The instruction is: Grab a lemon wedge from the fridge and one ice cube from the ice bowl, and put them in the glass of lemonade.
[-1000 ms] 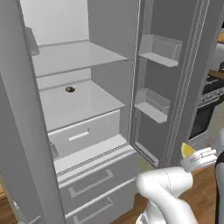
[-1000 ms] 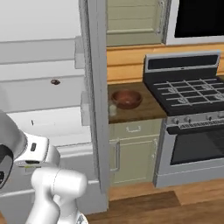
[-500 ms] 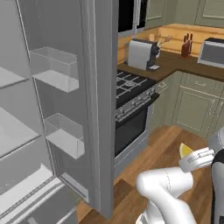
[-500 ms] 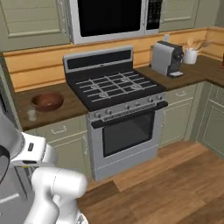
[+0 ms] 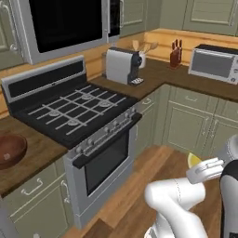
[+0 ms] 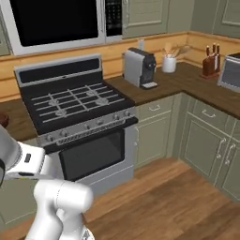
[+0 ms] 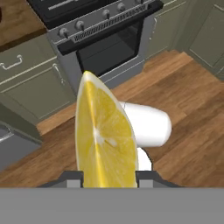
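Note:
My gripper (image 7: 108,176) is shut on the lemon wedge (image 7: 103,135), a bright yellow slice standing upright between the two fingertips (image 7: 72,177). From the left base view the wedge (image 5: 193,160) peeks out above the hand at the lower right, over the wooden floor. The ice bowl (image 5: 9,150), round and reddish-brown, rests on the wooden counter at the far left, beside the stove. The glass of lemonade is out of view, and only a grey part of the fridge shows at the left edge.
A black gas stove with an oven (image 5: 79,116) (image 6: 75,112) stands ahead. A coffee machine (image 5: 122,65), knife block (image 5: 175,53) and toaster oven (image 5: 214,63) sit on the corner counter. Green cabinets (image 6: 206,140) line the right. Open wooden floor (image 6: 178,201) lies in front.
The whole picture has swept from the open fridge past the counter to the stove and corner cabinets, so the camera turned. The lemon wedge stays in the gripper.

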